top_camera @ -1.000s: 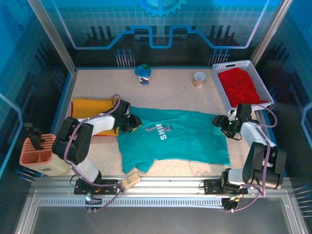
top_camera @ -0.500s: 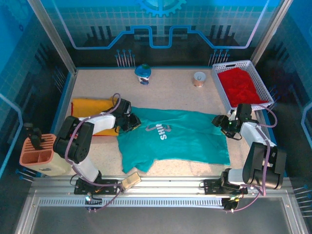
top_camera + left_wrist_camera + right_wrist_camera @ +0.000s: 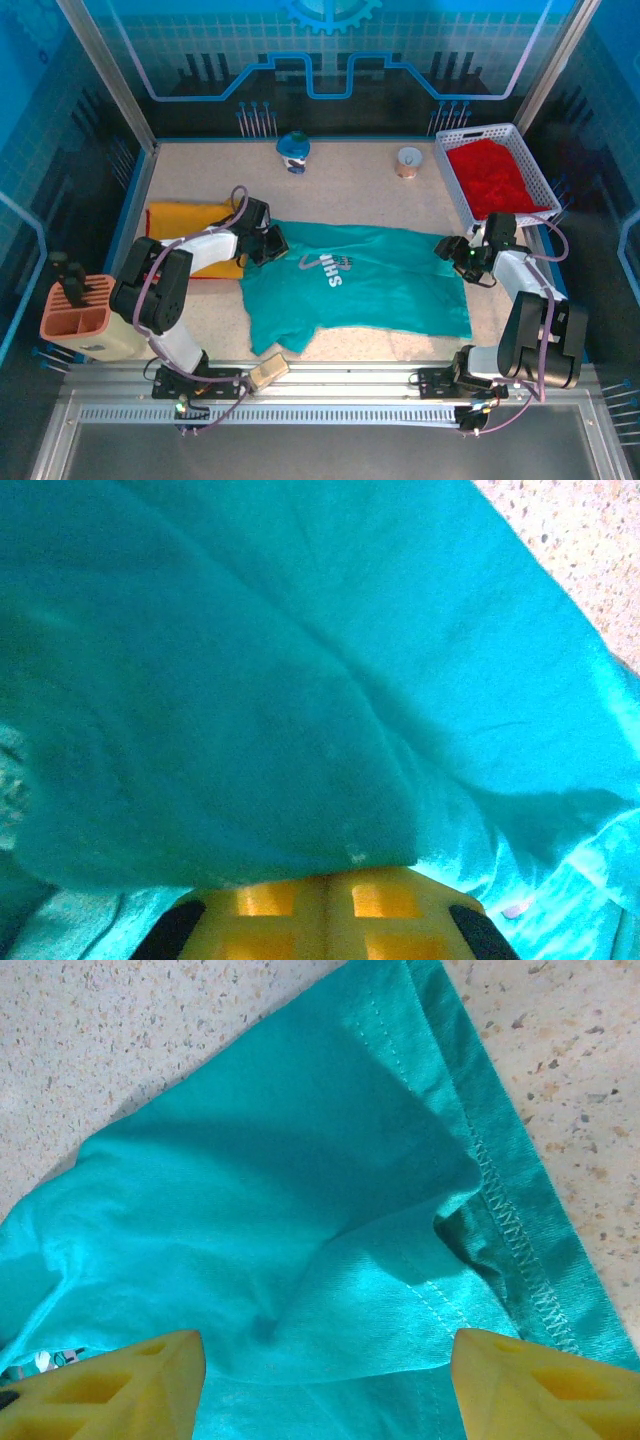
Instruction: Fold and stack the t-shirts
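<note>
Teal shirt (image 3: 360,280) lay spread unfolded on the surface (image 3: 350,170); our left claw (image 3: 272,243) was pinched shut on its edge by the yellow shirt (image 3: 185,222), right claw (image 3: 452,252) wide over the opposite hem. Yellow looked folded, red shirt (image 3: 495,180) heaped in basket (image 3: 470,132). We judged most folding left.

Under me the tabletop (image 3: 350,190) is speckled beige. Blue walls (image 3: 40,120) close in three sides, and the back one carries a gear (image 3: 330,12) and circuit lines. Silver posts (image 3: 105,70) rise at the far corners, and a ribbed metal rail (image 3: 320,412) runs along the near edge.
</note>
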Robot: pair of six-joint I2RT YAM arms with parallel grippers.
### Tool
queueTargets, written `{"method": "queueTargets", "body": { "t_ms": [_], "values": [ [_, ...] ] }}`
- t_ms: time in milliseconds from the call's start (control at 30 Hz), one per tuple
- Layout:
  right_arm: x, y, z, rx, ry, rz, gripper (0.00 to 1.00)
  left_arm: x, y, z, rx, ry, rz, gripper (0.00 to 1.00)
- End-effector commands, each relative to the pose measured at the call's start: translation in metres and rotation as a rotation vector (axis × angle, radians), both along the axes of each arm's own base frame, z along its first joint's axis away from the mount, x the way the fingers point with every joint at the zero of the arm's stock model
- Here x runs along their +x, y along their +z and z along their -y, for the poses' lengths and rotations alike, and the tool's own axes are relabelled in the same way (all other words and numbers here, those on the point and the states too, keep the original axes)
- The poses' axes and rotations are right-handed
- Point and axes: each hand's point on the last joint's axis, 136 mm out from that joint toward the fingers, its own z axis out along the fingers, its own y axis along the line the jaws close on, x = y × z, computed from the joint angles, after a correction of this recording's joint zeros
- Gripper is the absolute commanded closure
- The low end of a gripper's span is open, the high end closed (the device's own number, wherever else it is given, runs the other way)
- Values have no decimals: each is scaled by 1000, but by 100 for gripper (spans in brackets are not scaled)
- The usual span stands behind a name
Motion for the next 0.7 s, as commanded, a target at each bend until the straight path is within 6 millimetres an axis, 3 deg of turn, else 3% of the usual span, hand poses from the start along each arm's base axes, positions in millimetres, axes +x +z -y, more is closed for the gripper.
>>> {"method": "queueTargets", "body": {
  "t_ms": [0, 200, 400, 467, 500, 567, 667],
  "values": [
    [-4, -4, 1, 17, 3, -8, 33, -3, 23, -1, 16, -20, 33, 100],
    [-3, -3, 0, 18, 5, -7, 33, -21, 38, -5, 21, -33, 30, 100],
    [-4, -4, -1, 21, 3, -4, 33, -43, 32, 0, 19, -48, 16, 98],
    [-4, -4, -2, 26, 5, -2, 33, -46, 29, 6, 60, -75, 33, 63],
    [-4, -4, -2, 32, 5, -2, 33, -47, 27, 7, 100, -86, 42, 54],
    [-4, -2, -3, 33, 7, 2, 33, -46, 22, 9, 182, -119, 52, 46],
    [-4, 0, -2, 24, 10, 2, 32, -42, 15, 12, 265, -162, 59, 47]
  ]
}}
